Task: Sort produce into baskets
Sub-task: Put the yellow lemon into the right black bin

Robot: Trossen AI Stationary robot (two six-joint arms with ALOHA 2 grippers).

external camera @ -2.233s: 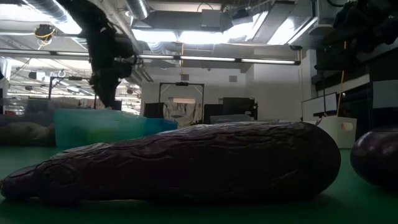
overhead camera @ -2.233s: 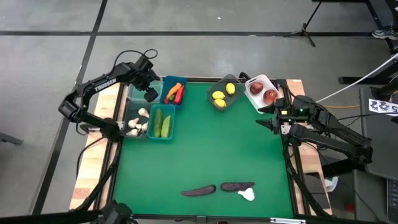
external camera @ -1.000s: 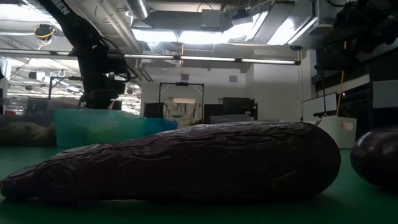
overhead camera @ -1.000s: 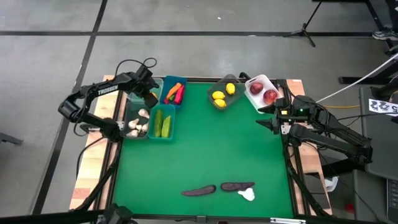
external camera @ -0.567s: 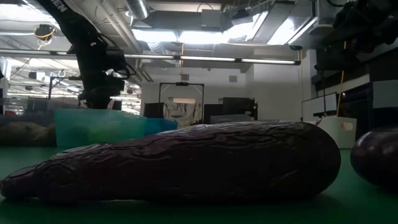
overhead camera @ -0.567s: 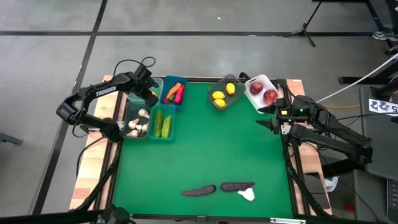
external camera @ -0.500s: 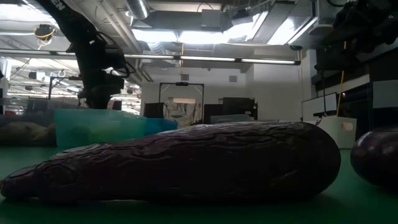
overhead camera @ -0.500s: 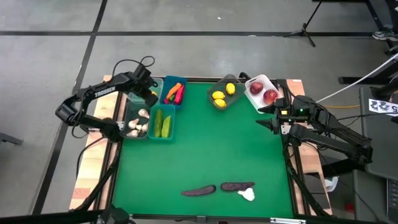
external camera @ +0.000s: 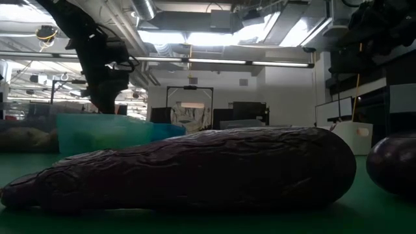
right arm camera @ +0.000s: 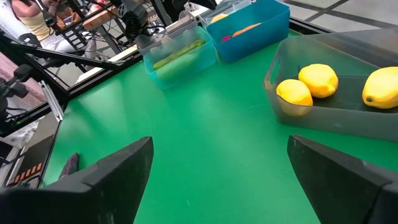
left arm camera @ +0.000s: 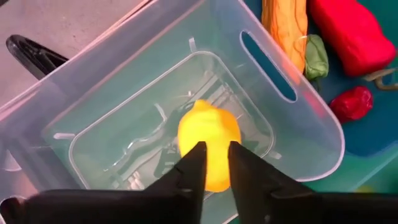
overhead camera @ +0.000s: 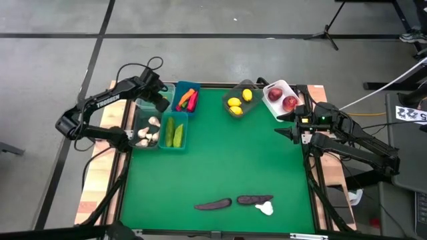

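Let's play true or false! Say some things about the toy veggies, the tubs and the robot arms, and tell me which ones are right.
1. Two eggplants lie on the green mat, not in any tub. True.
2. The apples are in the blue tub. False: they sit in the white tub at the far right corner.
3. A lemon lies in the clear tub, right under the left gripper. True.
4. The right gripper is holding a lemon. False: it is open and empty, over the right side of the mat.
5. Every garlic bulb is in a tub. False: one lies on the mat beside an eggplant.
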